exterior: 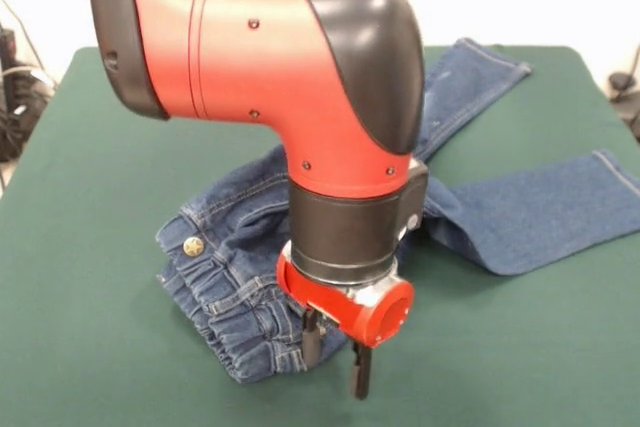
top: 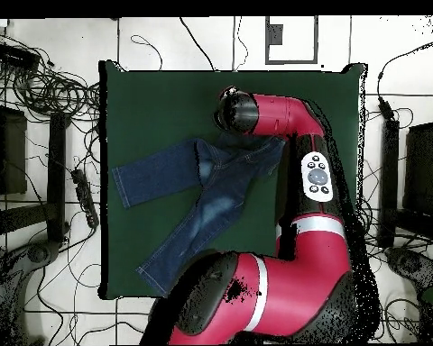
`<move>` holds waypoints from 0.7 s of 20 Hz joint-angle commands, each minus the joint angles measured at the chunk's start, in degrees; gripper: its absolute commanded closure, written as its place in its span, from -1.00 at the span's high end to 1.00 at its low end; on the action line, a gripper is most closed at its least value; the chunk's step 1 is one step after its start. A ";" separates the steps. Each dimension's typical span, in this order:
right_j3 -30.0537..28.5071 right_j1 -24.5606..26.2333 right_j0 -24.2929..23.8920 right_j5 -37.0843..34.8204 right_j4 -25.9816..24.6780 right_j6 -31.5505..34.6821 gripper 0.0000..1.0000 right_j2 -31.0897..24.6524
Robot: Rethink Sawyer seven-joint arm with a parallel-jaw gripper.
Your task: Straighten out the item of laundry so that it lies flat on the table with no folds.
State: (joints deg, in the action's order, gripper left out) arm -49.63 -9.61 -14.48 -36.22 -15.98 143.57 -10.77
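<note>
The item of laundry [exterior: 235, 282], a small pair of blue jeans with a brass button [exterior: 193, 245], lies on the green table [exterior: 90, 247]. Its waistband is bunched and wrinkled near the front. One leg [exterior: 470, 77] runs to the back right and the other leg [exterior: 550, 207] to the right. My gripper [exterior: 336, 355] hangs low at the waistband's right corner, open. One finger [exterior: 312, 339] is in front of the denim and the other over bare cloth. In the overhead view the jeans [top: 211, 189] spread in a V, and the arm's wrist [top: 238, 113] hides the gripper.
The bulky red arm [exterior: 290, 57] covers the crotch of the jeans in the front view. Cables [top: 49, 90] and dark equipment [top: 419, 171] lie on the floor round the table [top: 148, 99]. The table's edges are far from the waistband.
</note>
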 commanded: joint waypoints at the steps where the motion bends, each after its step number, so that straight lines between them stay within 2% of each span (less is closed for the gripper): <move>1: -5.92 -10.82 -0.24 -11.65 -0.15 -18.48 1.00 -5.38; 5: -7.57 -15.57 -0.76 -16.30 0.33 -19.87 1.00 -5.44; 8: -8.73 -17.33 -1.77 -17.69 0.26 -21.39 1.00 -6.11; 14: -14.66 -16.76 -4.76 -12.76 -1.54 -22.71 1.00 -7.37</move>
State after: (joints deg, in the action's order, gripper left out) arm -52.01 -25.31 -17.72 -46.31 -16.21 143.28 -10.98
